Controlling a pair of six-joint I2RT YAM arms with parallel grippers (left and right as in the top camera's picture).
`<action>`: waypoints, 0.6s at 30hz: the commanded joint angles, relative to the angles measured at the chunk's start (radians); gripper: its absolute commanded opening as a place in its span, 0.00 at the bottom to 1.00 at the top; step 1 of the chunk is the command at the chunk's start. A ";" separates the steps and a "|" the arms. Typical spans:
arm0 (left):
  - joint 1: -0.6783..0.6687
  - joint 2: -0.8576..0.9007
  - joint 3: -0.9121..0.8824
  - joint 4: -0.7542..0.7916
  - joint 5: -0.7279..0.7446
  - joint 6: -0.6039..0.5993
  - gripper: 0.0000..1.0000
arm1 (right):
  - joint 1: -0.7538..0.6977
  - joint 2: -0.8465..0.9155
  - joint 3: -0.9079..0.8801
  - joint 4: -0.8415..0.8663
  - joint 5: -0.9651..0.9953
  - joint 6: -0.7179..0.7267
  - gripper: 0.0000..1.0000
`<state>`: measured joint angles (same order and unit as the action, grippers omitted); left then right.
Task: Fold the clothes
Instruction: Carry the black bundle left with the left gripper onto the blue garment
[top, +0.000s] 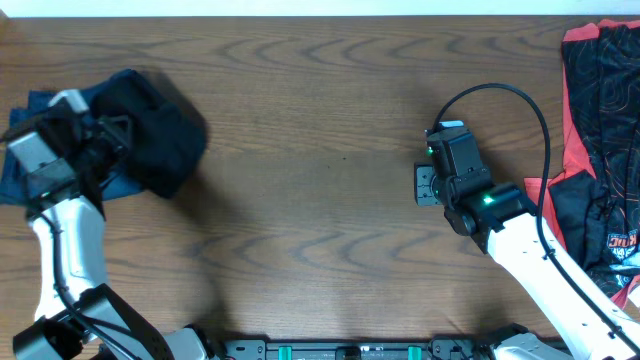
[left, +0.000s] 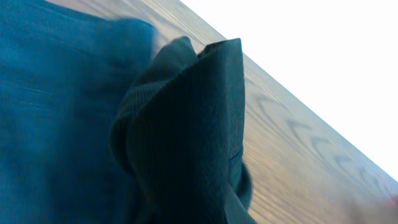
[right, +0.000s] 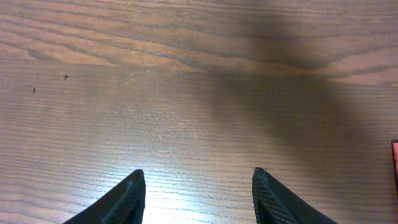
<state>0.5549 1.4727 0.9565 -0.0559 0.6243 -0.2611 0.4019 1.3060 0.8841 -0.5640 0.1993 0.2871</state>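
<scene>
At the left edge of the table (top: 320, 90), towards its upper left corner, my left gripper (top: 105, 135) holds the dark blue garment (top: 155, 135) up off the table. The cloth hides my fingers in the overhead view, and my left wrist camera sees fabric and bare wood, so I cannot tell how far that hand is open. The garment hangs in the air in a rounded, bunched shape, with a flatter, lighter blue part spread beneath my arm against the left edge. From my left wrist the same dark blue garment (left: 186, 137) rises as a folded peak in the middle, flat blue cloth fills the left side, and bare wood runs along the right. The middle of the table is plain wood grain. Further right, short of the right edge, my right gripper (top: 425, 185) hangs over the bare wood with its fingers pointing towards the left. In my right wrist view that right gripper (right: 199, 199) stands partly open, both dark fingertips (right: 127, 199) showing at the bottom with nothing between them. A red and black garment (top: 600, 120) lies crumpled from the upper right corner down along the right edge, apart from my right hand.
</scene>
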 joint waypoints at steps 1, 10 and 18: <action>0.049 -0.014 0.077 0.015 0.011 0.017 0.06 | -0.011 -0.018 0.002 -0.002 0.014 -0.003 0.54; 0.066 -0.014 0.174 0.066 0.122 -0.040 0.06 | -0.011 -0.018 0.002 0.007 0.014 -0.003 0.54; 0.084 0.011 0.183 0.107 -0.050 0.001 0.06 | -0.011 -0.018 0.002 0.006 0.014 -0.003 0.54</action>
<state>0.6285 1.4738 1.1095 0.0391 0.6514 -0.2871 0.4019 1.3060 0.8841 -0.5594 0.1993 0.2871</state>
